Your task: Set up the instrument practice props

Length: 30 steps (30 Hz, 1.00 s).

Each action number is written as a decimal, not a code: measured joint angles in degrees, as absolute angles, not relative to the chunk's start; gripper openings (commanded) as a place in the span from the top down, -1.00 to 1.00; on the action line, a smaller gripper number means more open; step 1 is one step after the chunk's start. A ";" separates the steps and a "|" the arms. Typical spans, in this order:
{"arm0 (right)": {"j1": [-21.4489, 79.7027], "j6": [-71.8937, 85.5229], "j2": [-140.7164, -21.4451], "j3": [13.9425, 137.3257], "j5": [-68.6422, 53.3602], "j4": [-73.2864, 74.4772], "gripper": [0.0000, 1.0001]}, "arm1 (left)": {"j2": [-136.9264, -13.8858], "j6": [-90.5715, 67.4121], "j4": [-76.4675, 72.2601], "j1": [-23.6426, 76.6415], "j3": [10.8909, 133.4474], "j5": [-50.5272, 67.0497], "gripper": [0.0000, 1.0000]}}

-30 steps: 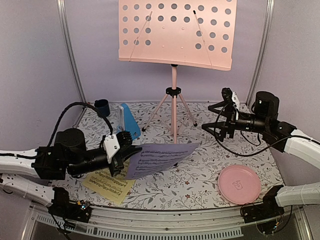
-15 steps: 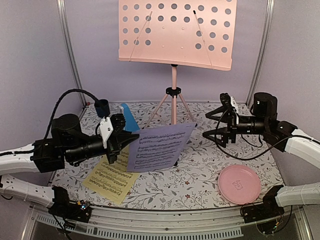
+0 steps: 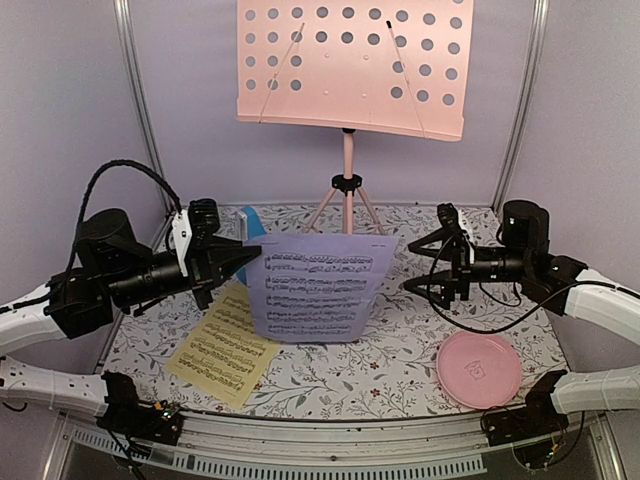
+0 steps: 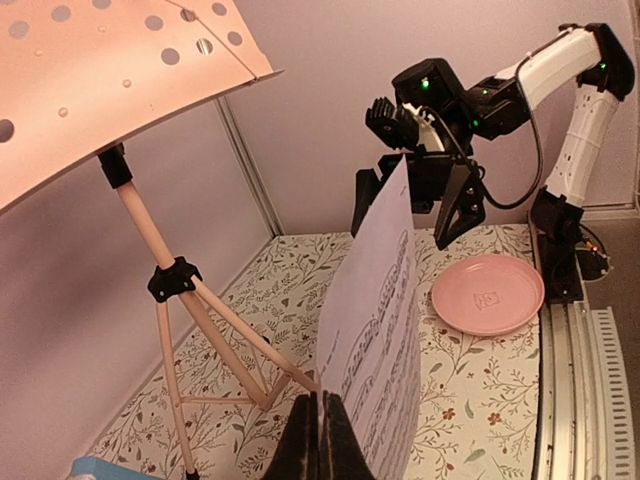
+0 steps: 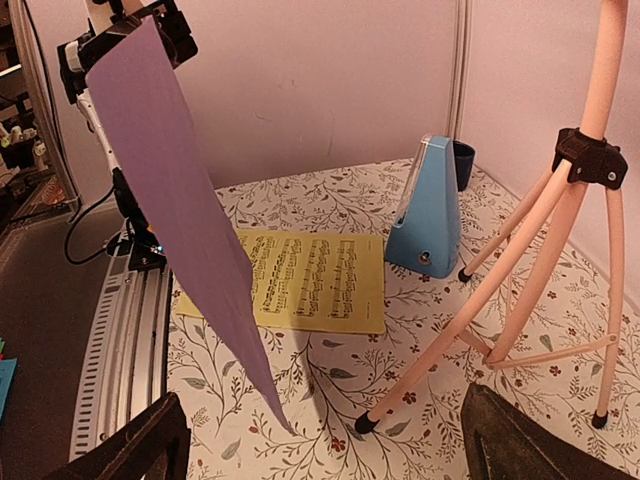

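Jaws of the left tool [image 3: 250, 258] are clenched on one side edge of the lavender sheet [image 3: 320, 290], holding it upright in the air above the desk [image 3: 400, 345]. The paper stretches out from that tool's tips toward the right tool [image 3: 415, 265], which faces it with its jaws spread wide and nothing between them. The sheet's far edge hangs close in front of those tips.

The yellow sheet [image 3: 222, 352] lies flat on the desk, below the left tool and a little to its near side. The blue metronome [image 5: 428, 220] stands upright beyond the left tool's tips, behind the raised paper. Seen from the right tool, it is straight ahead, beside a foot of the pink music stand [image 3: 348, 200]. The stand rises at the back, beyond and between both tools. A pink plate [image 3: 478, 368] rests below the right tool, toward the near edge.
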<state>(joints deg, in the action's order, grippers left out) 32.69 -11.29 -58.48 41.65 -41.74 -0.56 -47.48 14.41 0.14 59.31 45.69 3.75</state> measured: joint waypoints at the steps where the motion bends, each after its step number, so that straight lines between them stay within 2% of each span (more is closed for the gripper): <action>1: 32.69 -11.14 -58.52 41.50 -42.02 -0.93 -0.91 | -47.40 14.35 0.23 58.78 45.71 4.34 1.00; 8: 35.00 -10.00 -60.03 41.47 -42.72 -3.44 -0.89 | -47.22 13.34 0.38 56.27 45.71 7.75 1.00; 16: 43.44 -8.91 -61.41 41.47 -40.99 -6.11 -0.80 | -47.22 12.27 0.19 55.37 45.71 9.45 1.00; 19: 46.87 -8.03 -62.37 41.04 -39.33 -8.43 -0.67 | -47.22 11.79 -0.38 55.11 45.71 9.87 1.00; 25: 49.08 -5.10 -64.25 39.86 -35.38 -13.67 -0.22 | -47.22 10.28 -2.94 54.52 45.58 10.02 1.00; 30: 49.19 -1.63 -64.27 37.01 -32.40 -20.93 0.06 | -47.24 8.78 -5.80 54.11 44.49 10.37 1.00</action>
<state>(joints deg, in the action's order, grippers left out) 49.19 -1.63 -64.27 37.01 -32.40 -20.93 -47.24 8.78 -5.80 54.11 44.49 10.37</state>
